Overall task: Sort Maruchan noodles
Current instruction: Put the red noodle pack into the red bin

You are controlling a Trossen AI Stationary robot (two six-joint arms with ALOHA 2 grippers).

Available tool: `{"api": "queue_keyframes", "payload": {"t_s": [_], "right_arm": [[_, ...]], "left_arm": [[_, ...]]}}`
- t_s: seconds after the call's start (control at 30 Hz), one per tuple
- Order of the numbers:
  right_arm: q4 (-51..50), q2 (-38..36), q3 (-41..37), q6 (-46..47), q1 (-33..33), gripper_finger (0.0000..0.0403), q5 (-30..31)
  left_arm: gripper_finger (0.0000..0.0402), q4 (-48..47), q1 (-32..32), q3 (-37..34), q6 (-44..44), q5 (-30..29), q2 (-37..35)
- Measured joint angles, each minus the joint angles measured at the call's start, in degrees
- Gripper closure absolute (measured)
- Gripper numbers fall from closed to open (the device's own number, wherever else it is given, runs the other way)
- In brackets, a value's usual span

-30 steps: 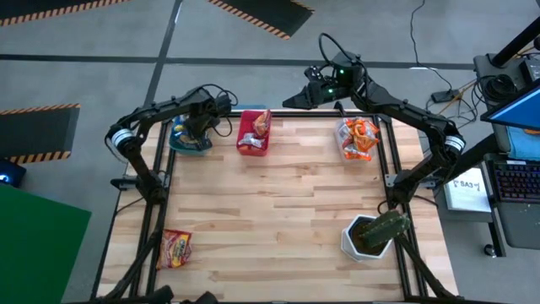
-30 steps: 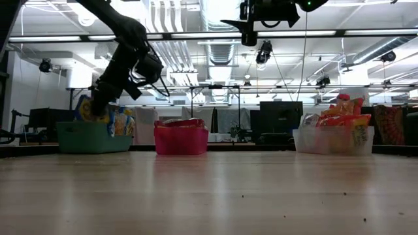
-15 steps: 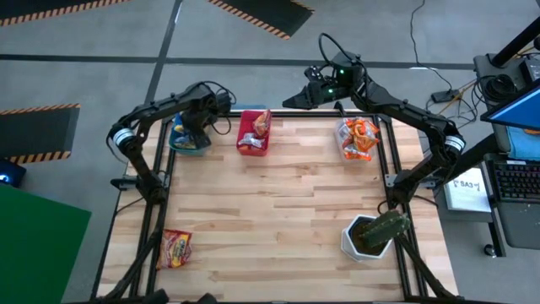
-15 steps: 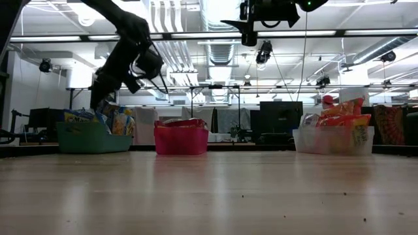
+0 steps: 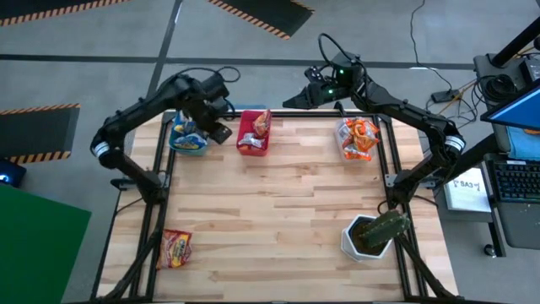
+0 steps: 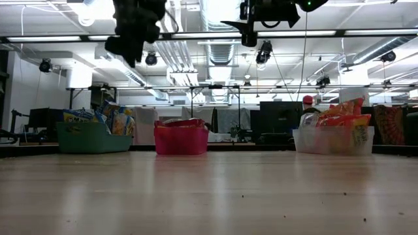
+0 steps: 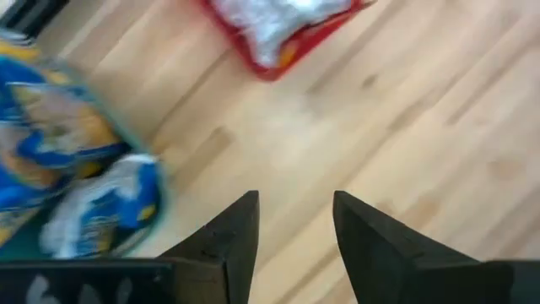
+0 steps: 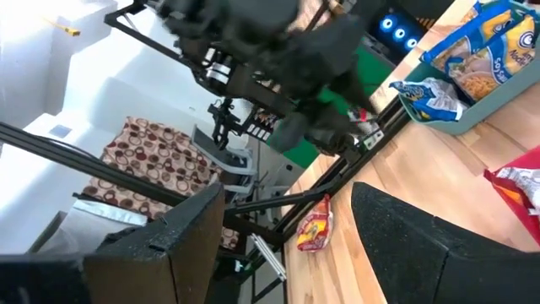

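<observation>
Loose red packet [image 5: 175,249] lies long axis roughly front-to-back; left gripper [image 5: 221,133] empty, parted; right gripper [image 5: 293,100] seemingly parted.

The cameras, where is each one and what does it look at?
High view: above, looking down on the table, both arms showing.
Low view: table height, facing the bins; arms overhead.
Left wrist view: on the left arm, its empty left pincer above the wood.
Right wrist view: right pincer facing the left arm.
High and low share the red bin.
</observation>
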Motion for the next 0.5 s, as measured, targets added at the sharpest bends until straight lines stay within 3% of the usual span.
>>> {"api": "queue_keyframes", "payload": {"t_s": [0.27,0.5], "right_arm": [[-1.17,0.37,0.00,-2.57,-0.02,0.0154,-0.02],[-1.18,2.41,0.00,-3.42,-0.02,0.0154,-0.05]], "left_arm": [[0.0262,0.12,-16.33,-3.81,-22.73,0.70,-4.83],[0.0214,-1.73,-34.00,-13.91,-40.67,5.83,-6.50]]}}
